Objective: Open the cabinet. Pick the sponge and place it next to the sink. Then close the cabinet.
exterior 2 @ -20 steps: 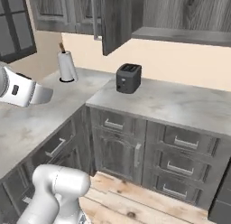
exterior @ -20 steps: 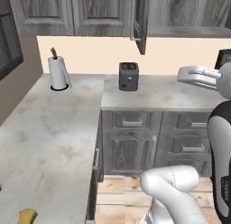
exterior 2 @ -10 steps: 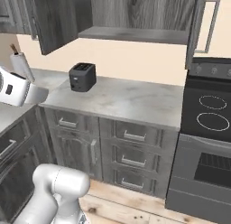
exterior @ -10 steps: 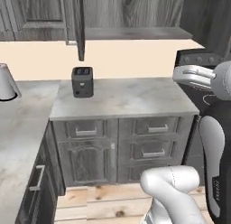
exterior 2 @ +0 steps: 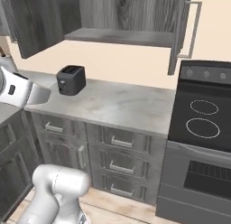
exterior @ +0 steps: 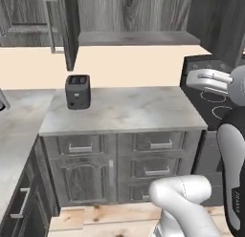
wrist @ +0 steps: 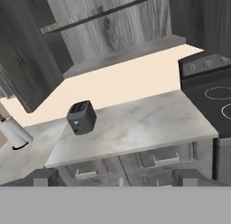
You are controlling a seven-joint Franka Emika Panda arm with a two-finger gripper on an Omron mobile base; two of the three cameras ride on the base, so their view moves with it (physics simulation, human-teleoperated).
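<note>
The cabinet [exterior: 138,37] hangs over the counter with both doors swung open. Its left door [exterior 2: 37,21] and right door [exterior 2: 181,30] stand out from the wall, and the bottom shelf [wrist: 118,54] looks bare from below. The sponge is out of view, and so is the sink. My gripper [wrist: 116,178] is open, its two dark fingertips [wrist: 43,177] far apart with nothing between them. It hangs well back from the counter and points ahead towards the counter.
A black toaster [exterior: 77,91] stands on the marble counter [exterior: 128,115] below the left door. A black stove [exterior 2: 204,115] adjoins the counter on the right. A paper towel roll [wrist: 15,133] stands at the left. Drawers with horizontal handles [exterior 2: 118,142] run under the counter.
The whole picture has shifted: the base has driven to the right, so the open cabinet now sits ahead and the stove has come into view. The gripper stays open.
</note>
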